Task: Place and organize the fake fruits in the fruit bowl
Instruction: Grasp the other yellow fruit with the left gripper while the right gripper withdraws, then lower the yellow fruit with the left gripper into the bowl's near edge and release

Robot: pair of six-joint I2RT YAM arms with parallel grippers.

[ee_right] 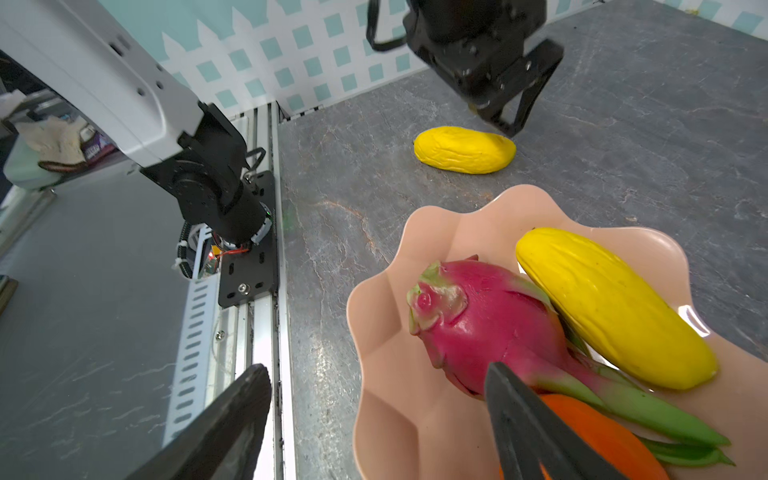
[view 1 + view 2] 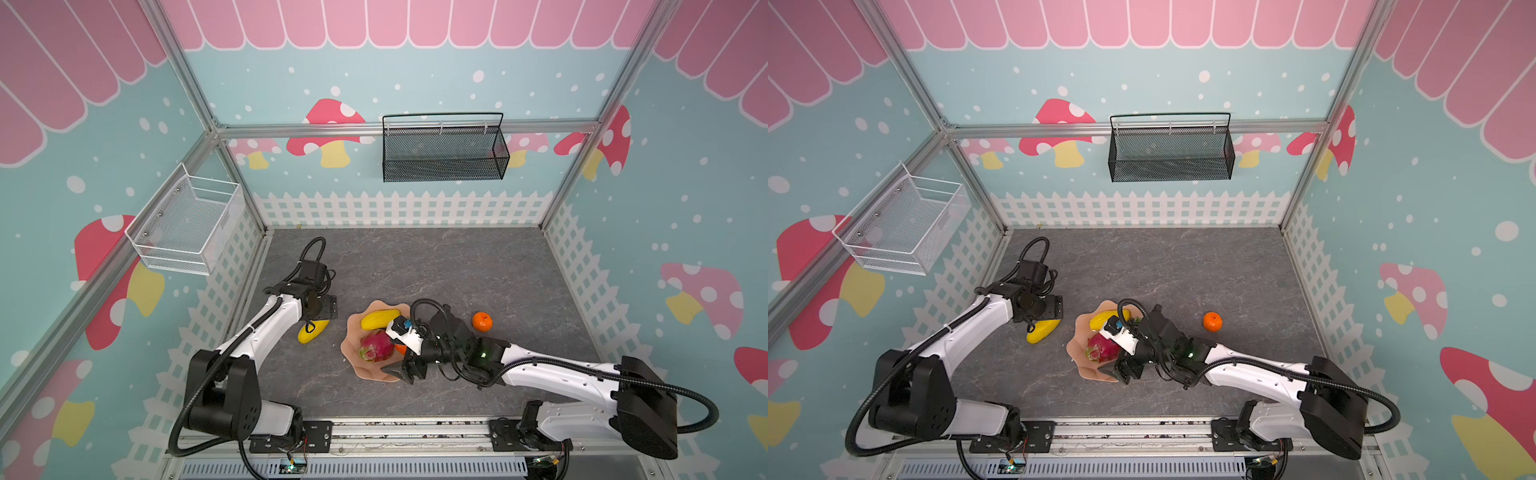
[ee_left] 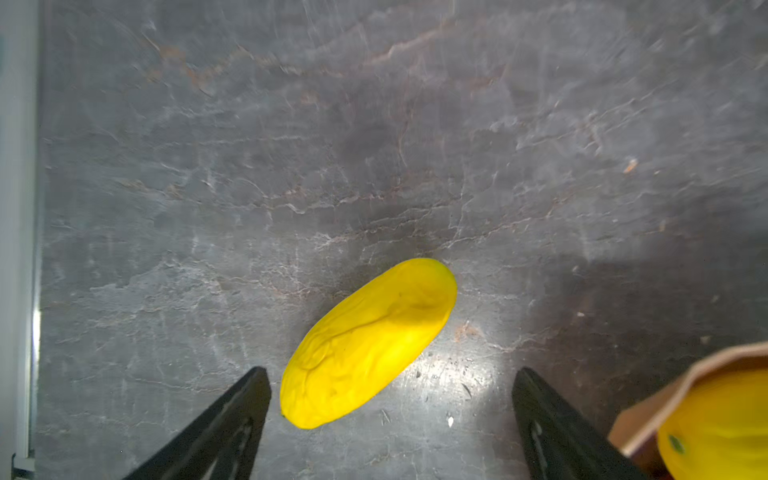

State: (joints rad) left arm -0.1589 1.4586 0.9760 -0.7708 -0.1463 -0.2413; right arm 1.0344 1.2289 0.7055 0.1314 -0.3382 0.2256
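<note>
Right now my left gripper (image 3: 390, 370) hangs open and empty just above the ribbed yellow fruit (image 3: 368, 343), which lies on the tabletop (image 3: 415, 166) between its spread jaws. My right gripper (image 1: 374, 368) is open too, holding nothing, over the near rim of the fruit bowl (image 1: 386, 332). A dragon fruit (image 1: 486, 316), a second yellow fruit (image 1: 611, 307) and an orange (image 1: 598, 432) lie just ahead of it, and the other orange (image 2: 482, 321) sits on the table off to its right.

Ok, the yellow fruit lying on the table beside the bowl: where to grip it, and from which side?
Across its narrow middle, from straight above. The yellow fruit lies flat on the table, elongated and slanted to the open left hand above it, so a wrist turn would probably help.
</note>
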